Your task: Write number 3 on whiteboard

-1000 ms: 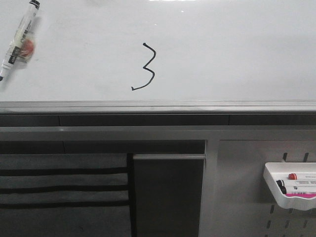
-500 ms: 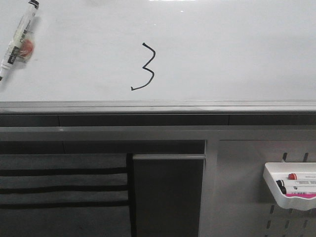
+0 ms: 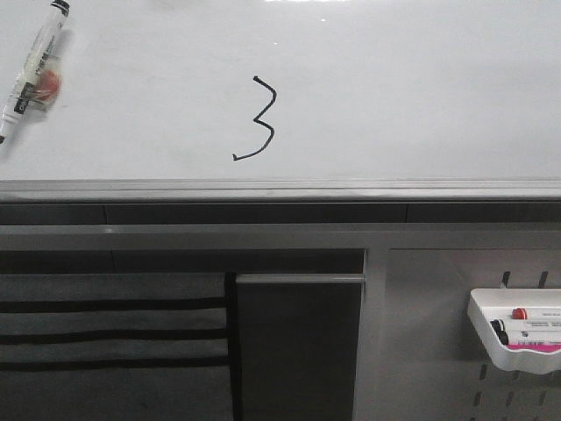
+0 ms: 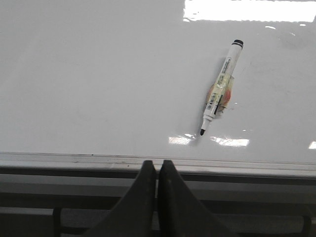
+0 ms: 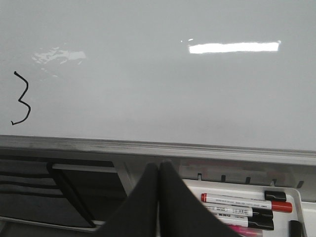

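The number 3 (image 3: 255,119) stands finished on the whiteboard (image 3: 403,96), and its ink probably smears at a touch. The slim, light marker (image 4: 221,88) lies uncapped; take it mid-barrel. Only the exterior and right wrist views show the tray's pens (image 5: 244,201). Left gripper (image 4: 157,170) and right gripper (image 5: 158,172) are closed, empty.

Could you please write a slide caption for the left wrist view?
Uncapped marker lying on the whiteboard, left tool shut and empty at the board's edge.
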Controlling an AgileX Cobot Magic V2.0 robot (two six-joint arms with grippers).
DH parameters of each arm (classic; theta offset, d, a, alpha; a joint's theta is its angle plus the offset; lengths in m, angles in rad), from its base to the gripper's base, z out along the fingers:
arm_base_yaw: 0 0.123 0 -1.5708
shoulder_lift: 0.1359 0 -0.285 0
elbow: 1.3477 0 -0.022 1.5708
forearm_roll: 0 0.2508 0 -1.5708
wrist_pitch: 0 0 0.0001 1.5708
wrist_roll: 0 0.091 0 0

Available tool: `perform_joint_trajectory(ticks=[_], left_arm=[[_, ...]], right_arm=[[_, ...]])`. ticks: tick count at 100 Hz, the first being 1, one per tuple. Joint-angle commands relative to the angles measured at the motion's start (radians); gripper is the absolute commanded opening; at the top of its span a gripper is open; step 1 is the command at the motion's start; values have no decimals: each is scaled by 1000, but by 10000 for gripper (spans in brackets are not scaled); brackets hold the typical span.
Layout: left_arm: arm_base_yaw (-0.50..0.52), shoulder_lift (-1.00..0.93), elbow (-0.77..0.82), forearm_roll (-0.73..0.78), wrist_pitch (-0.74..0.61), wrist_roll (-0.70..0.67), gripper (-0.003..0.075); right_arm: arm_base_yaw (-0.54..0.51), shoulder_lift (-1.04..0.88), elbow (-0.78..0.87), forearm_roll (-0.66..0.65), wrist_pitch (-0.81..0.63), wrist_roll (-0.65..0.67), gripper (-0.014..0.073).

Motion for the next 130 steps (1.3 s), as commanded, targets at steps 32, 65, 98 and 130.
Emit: perform_joint_trajectory(ticks=[32,65,98,130], left_arm=[[-2,-26,8,0,-82,-2,-20],[-2,-26,8,0,-82,-2,-20],[-2,-26,8,0,-82,-2,-20],[-2,-26,8,0,-82,-2,-20]], right_arm=[[-7,-233,177,-37,-311,-14,-69],[-42,-536,529,-31,-477,-1,-69],[-51,-536,554,-19,-461,-1,-69],[-51,-536,554,-379,-530,416,-69]])
